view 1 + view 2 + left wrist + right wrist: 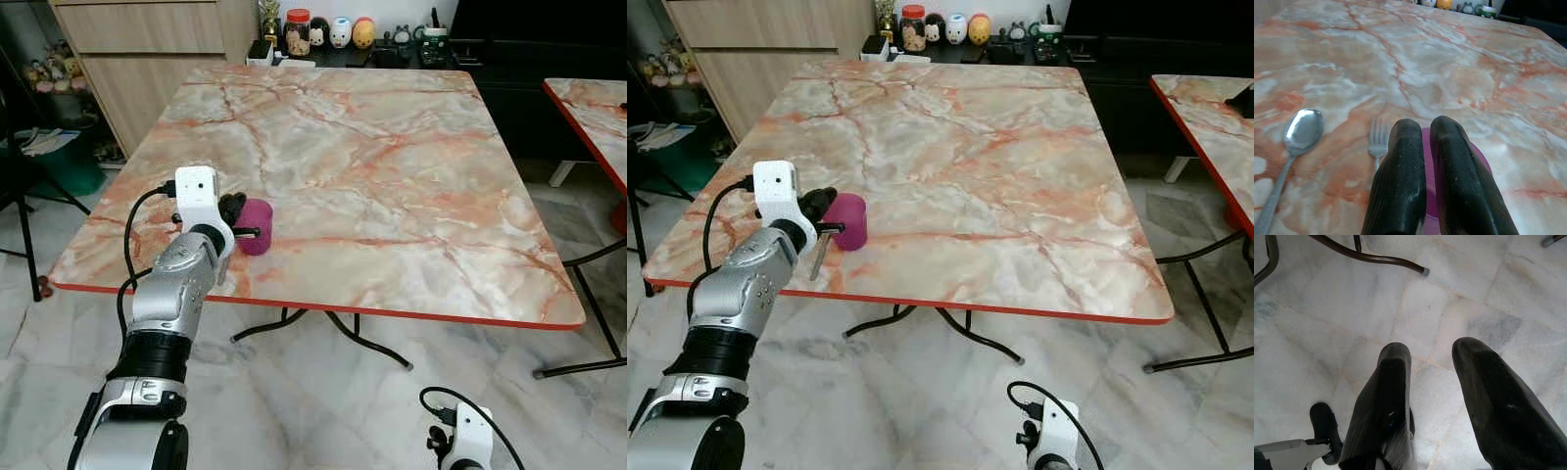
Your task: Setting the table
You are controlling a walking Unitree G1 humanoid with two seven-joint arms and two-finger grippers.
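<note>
Our left gripper (pixel 1427 134) is out over the near left part of the marble table (pixel 392 147), its two black fingers (pixel 1400 166) slightly apart just beside and above a magenta cup (pixel 257 226), holding nothing. The cup stands on the tabletop close to the red front edge, and from the head we see the gripper at its left side, with the white wrist camera box (pixel 194 188) just above and behind it. In the left wrist view a fork (pixel 1379 139) lies flat on the marble just beside the cup, tines pointing away from us, and a spoon (pixel 1295 147) lies a little further out on the same side, bowl up (its handle runs out of the picture, so we cannot tell how long it is). Fork and spoon lie roughly parallel and apart from each other. Our right gripper (pixel 1430 357) hangs low beside us over the pale tiled floor (pixel 1459 293), its fingers spread with clear floor showing between them, holding nothing; a dark curved table leg (pixel 1376 257) crosses the floor beyond it. At the far edge of the table, a row of small jars and figurines (pixel 328 31) sits on a dark cabinet.
</note>
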